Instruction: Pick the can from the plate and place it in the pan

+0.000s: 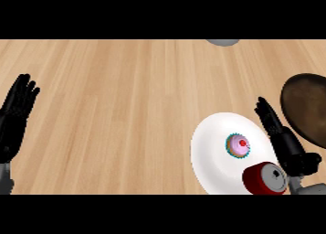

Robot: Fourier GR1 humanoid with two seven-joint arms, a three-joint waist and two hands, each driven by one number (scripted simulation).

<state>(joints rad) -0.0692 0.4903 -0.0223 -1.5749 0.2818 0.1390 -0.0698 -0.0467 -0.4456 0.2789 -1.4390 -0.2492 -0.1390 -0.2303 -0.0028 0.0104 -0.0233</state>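
Can (pixel 265 178): standing upright at the white plate's (pixel 212 146) lower edge, beside a cupcake (pixel 239 146).
Right hand (pixel 281 137): hovering open, fingers straight, holding nothing, between plate and pan (pixel 312 109).
Left hand (pixel 11 116): resting open at left edge.

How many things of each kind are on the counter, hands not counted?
Plate: 1
Can: 1
Cupcake: 1
Pan: 1
Grey thing, cut off at the far edge: 1
Total: 5
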